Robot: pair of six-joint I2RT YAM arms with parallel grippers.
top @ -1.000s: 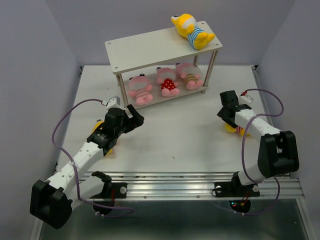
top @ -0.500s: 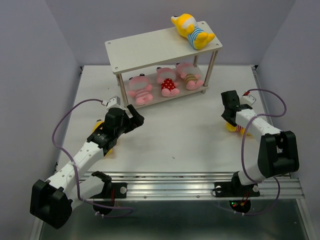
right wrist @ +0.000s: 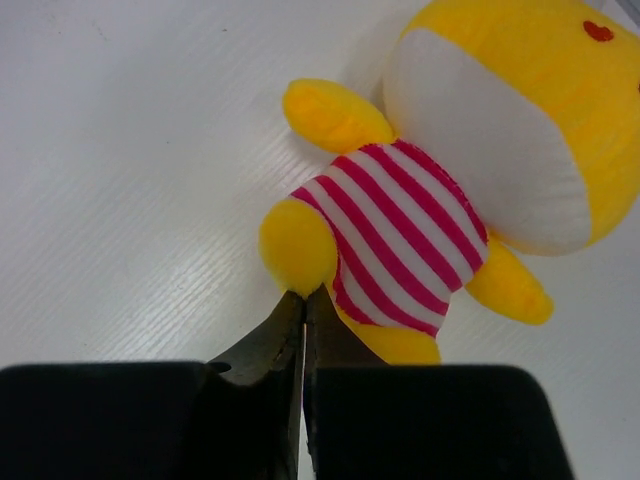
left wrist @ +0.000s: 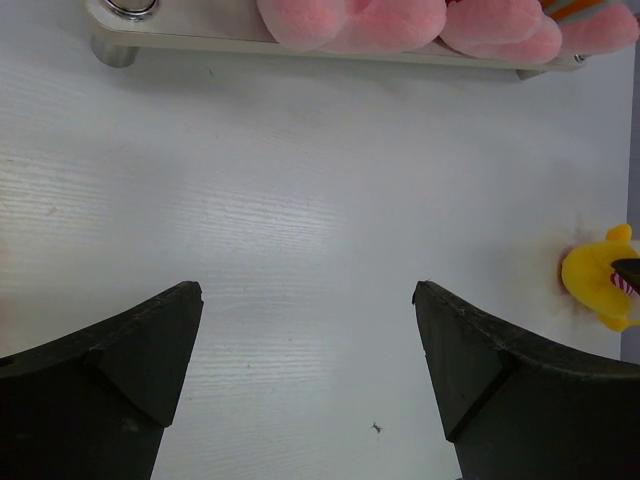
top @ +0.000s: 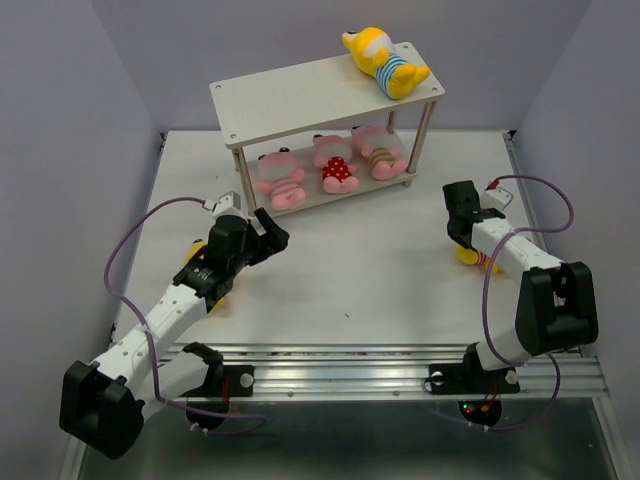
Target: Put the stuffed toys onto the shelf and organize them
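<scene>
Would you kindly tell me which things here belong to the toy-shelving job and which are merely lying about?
Job in hand: shelf; three pink toys on its lower board; blue-striped yellow toy on top; red-striped yellow toy, off the shelf; another yellow toy, mostly hidden.
Lying about: purple cables; metal rail at the near edge.

The cream two-tier shelf stands at the back of the worktop, with a blue-striped yellow toy lying on the right end of its top board, a pink-striped pink toy, a red polka-dot pink toy and a multicolour-striped pink toy side by side on the lower board, a pink-and-white-striped yellow toy lying flat on the worktop at the right, and another yellow toy mostly hidden at the left.
</scene>
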